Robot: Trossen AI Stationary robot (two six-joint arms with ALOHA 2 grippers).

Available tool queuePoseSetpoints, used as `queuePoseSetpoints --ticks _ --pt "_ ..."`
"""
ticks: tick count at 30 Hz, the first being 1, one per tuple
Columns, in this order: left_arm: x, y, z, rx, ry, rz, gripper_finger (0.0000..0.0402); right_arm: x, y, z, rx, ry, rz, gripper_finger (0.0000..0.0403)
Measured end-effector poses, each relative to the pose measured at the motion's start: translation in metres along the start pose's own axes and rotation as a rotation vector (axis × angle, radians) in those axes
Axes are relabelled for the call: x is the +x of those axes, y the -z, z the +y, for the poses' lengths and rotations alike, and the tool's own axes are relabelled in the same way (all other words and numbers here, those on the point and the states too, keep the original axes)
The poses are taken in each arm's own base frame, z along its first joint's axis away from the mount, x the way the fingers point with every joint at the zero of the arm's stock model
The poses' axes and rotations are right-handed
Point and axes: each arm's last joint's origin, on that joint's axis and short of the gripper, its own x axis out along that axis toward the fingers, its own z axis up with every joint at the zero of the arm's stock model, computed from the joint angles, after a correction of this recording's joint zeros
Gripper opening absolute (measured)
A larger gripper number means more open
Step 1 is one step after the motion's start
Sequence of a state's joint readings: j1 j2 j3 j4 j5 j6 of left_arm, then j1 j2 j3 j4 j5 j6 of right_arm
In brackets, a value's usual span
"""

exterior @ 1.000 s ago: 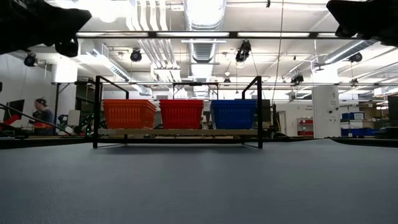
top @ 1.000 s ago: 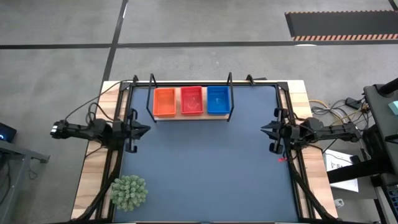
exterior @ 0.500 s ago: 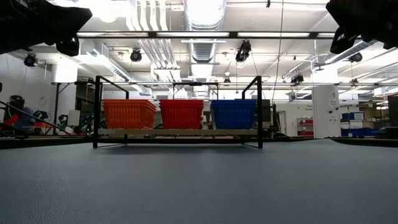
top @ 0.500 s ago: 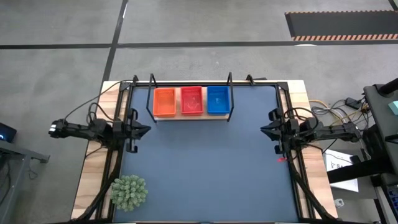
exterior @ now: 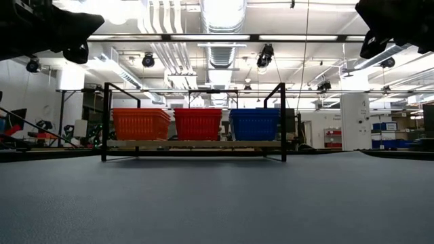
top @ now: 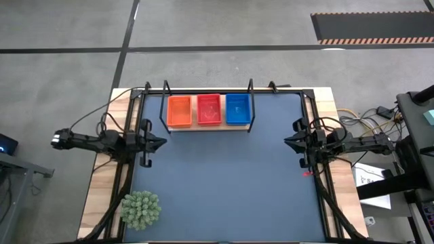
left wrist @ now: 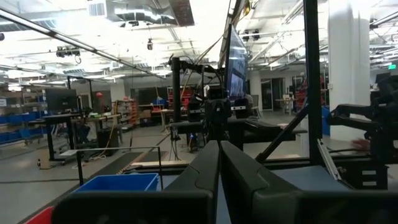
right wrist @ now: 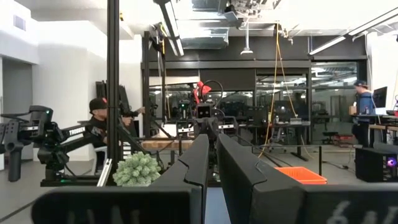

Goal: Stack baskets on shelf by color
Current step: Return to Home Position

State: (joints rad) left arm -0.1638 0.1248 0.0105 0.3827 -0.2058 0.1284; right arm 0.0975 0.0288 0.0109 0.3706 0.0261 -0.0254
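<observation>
- Baskets [top: 209, 110] are sitting colour-sorted on the shelf [top: 203, 128] at 12 o'clock.
- Left hand [top: 160, 142] is hovering at 9, right hand [top: 287, 141] at 3; both are clenched and empty.
- You are homing, so be edging the left hand inward and slightly down, staying wide of the shelf.

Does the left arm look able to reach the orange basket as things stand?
Probably yes, from above. The left end effector hangs at the table's left side; the orange basket fills the shelf's nearest end, with only its upright loop beside it. The right end effector waits opposite.
</observation>
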Motion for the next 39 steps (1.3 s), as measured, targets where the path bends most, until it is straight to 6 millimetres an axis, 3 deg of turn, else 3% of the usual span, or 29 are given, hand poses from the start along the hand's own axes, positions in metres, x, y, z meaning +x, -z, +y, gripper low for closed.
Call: queuePoseSetpoints --ticks 39 --pt "0.007 0.012 -0.003 0.023 0.014 0.112 0.0 0.0 0.0 0.0 0.0 0.001 0.0 0.0027"
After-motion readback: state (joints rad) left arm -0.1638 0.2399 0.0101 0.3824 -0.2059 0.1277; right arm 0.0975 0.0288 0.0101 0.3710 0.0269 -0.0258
